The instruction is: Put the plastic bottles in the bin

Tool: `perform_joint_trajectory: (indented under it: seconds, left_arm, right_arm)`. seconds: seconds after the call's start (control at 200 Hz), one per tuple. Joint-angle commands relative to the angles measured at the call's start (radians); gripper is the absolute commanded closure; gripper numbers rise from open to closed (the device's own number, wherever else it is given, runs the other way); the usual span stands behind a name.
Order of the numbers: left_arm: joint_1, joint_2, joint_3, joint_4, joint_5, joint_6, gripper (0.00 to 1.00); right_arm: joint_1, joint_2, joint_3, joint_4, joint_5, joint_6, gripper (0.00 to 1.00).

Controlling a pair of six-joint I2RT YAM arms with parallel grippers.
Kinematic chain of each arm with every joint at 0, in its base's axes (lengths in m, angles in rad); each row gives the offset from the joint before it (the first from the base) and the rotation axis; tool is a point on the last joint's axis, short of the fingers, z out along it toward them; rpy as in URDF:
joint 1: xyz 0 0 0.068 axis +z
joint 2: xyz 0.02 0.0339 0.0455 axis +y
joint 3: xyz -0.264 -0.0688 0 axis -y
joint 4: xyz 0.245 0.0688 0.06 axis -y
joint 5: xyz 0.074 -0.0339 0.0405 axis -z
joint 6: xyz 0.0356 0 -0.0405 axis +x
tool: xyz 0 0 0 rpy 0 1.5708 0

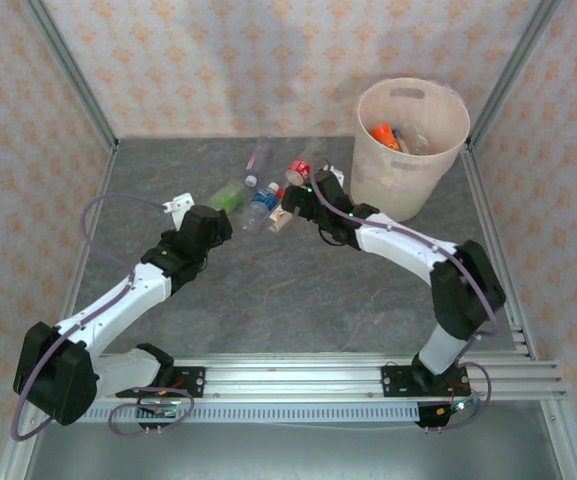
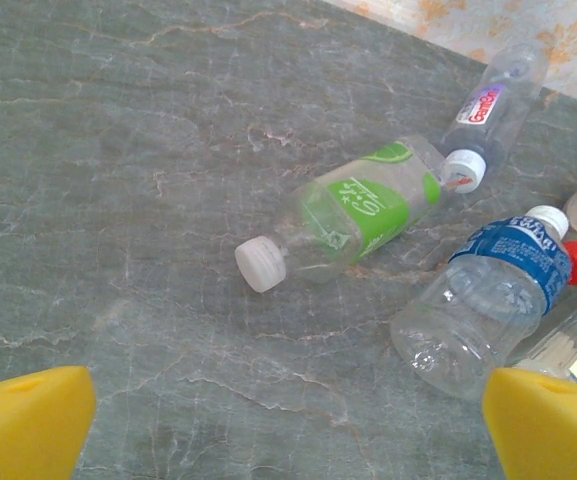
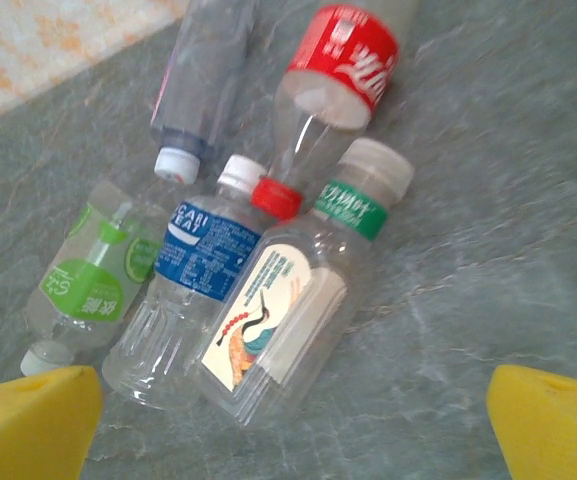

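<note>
Both arms stretch forward and inward over the table (image 1: 268,300). The left gripper (image 1: 220,222) and right gripper (image 1: 290,207) are spread wide, holding nothing, and hover well above the table near the plastic bottles (image 1: 258,197), which lie clustered left of the bin (image 1: 408,185).

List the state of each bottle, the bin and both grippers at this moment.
Green-label bottle: lying on its side, capped.
Blue-label bottle: lying on its side, capped.
Purple-label bottle: lying down, capped.
Red-label bottle: lying down, capped.
Crane-label bottle: lying down, capped.
Bin: upright, bottles inside.
Left gripper: open, empty.
Right gripper: open, empty.
</note>
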Motion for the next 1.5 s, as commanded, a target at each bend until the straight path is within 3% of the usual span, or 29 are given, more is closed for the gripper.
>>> perform_joint_trajectory:
  seconds: [0.0, 0.275, 0.43, 0.6, 0.806, 0.921, 1.056, 1.196, 1.406, 1.491]
  left_arm:
    - [0.009, 0.018, 0.032, -0.029, 0.012, -0.026, 0.0]
    - [0.012, 0.025, 0.034, -0.037, -0.001, -0.017, 0.0]
    - [0.013, 0.028, 0.034, -0.04, -0.003, -0.012, 0.0]
    - [0.015, 0.035, 0.036, -0.04, -0.002, -0.011, 0.0]
    - [0.015, 0.037, 0.037, -0.043, 0.003, -0.011, 0.0]
    - [0.015, 0.035, 0.035, -0.041, 0.001, -0.011, 0.0]
    - [0.015, 0.039, 0.035, -0.041, 0.005, -0.011, 0.0]
    - [0.015, 0.035, 0.031, -0.045, 0.006, -0.014, 0.0]
    - [0.015, 0.012, 0.013, -0.016, 0.022, 0.001, 0.0]
    - [0.015, 0.004, 0.007, -0.002, 0.037, 0.003, 0.0]
  right_arm:
    - [0.003, 0.087, 0.062, 0.059, -0.073, 0.064, 0.01]
    - [0.024, 0.291, 0.224, -0.05, -0.046, 0.086, 0.01]
    - [0.037, 0.358, 0.274, -0.135, 0.066, 0.116, 0.01]
    - [0.038, 0.42, 0.317, -0.192, 0.083, 0.109, 0.01]
    - [0.037, 0.426, 0.349, -0.287, 0.144, 0.082, 0.01]
    - [0.037, 0.398, 0.301, -0.249, 0.145, 0.047, 0.0]
    - [0.034, 0.403, 0.271, -0.183, 0.1, 0.027, 0.09]
    - [0.034, 0.432, 0.291, -0.229, 0.161, 0.023, 0.11]
    - [0.035, 0.307, 0.181, -0.113, 0.159, -0.095, 0.36]
    - [0.033, 0.24, 0.146, -0.1, 0.158, -0.155, 0.41]
